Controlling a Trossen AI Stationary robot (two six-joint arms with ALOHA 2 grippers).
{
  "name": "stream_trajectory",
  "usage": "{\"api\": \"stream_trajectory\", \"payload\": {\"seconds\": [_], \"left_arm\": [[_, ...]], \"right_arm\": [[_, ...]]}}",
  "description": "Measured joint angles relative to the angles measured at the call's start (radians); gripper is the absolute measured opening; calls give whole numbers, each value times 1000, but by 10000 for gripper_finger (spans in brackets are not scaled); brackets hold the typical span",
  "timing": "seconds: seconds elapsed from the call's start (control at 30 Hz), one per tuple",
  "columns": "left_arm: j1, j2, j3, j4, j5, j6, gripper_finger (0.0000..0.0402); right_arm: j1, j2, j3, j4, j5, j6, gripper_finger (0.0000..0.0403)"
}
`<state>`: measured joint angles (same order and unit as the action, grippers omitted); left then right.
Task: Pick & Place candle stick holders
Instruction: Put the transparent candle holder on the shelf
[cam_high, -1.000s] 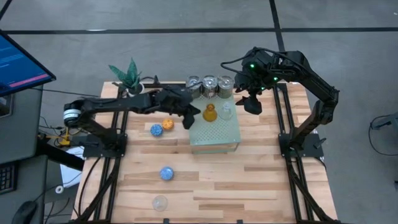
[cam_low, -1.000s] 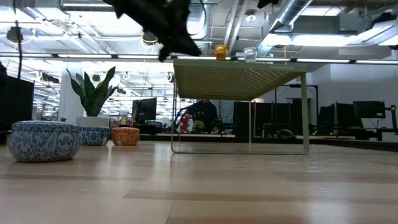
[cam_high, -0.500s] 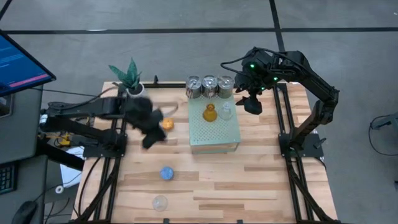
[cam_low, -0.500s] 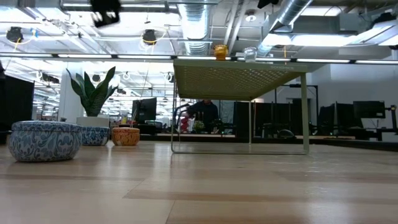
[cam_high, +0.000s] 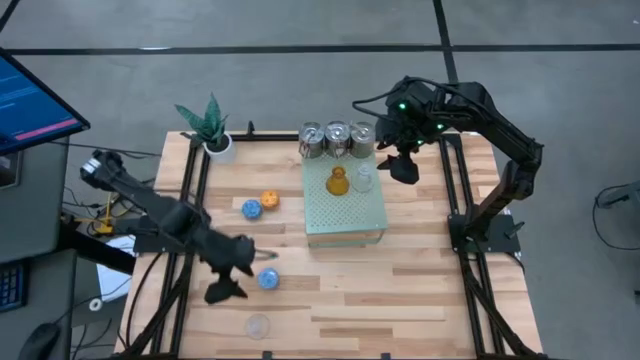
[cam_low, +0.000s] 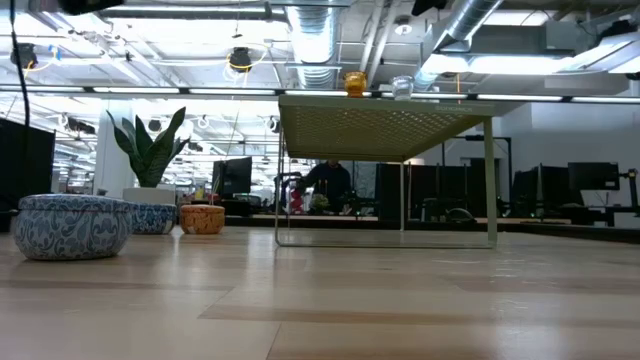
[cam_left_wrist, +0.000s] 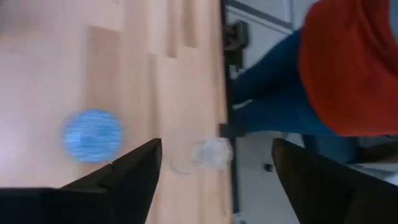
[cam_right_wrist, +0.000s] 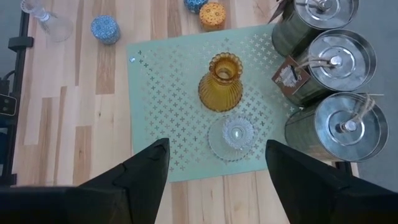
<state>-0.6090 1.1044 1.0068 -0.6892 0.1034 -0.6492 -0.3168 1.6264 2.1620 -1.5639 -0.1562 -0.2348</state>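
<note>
Three silver cups (cam_high: 338, 138) stand at the far edge. An amber glass holder (cam_high: 337, 181) and a clear glass one (cam_high: 364, 179) stand on the pale-green block (cam_high: 345, 215). A blue holder (cam_high: 251, 209) and an orange one (cam_high: 269, 200) sit left of the block. A second blue holder (cam_high: 268, 279) and a clear glass one (cam_high: 258, 325) sit near the near edge. My left gripper (cam_high: 235, 273) is open and empty, up above the table just left of the near blue holder (cam_left_wrist: 92, 135). My right gripper (cam_high: 405, 165) is open and empty above the block's far right corner.
A green plant in a white pot (cam_high: 208, 125) stands at the far left corner. A monitor (cam_high: 30, 100) stands off the table's left. A person in a red top (cam_left_wrist: 348, 62) stands beyond the near edge. Bare wood lies right of and in front of the block.
My left gripper has swung from the block's far left corner toward the table's left, then toward the near edge, and now hangs beside the near blue holder. It has passed out of the low view's top. No holder has moved.
</note>
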Motion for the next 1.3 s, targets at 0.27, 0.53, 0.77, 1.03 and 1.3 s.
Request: {"api": "stream_trajectory", "payload": {"seconds": [0.27,0.53,0.77,1.03,1.3], "left_arm": [[-172,79,-134,330,-108,-96,317],[-226,159,-180,415,-298,-91,317],[-261,234,-241,570,-323,-89,317],[-308,254,-256,612,-447,-96,317],[-360,253,-334,676,-569,-234,317]], "right_arm": [[0,-2,0,0,0,26,256],[0,-2,0,2,0,26,256],[0,-2,0,5,0,58,256],[0,-2,0,5,0,61,256],[0,-2,0,9,0,62,256]]}}
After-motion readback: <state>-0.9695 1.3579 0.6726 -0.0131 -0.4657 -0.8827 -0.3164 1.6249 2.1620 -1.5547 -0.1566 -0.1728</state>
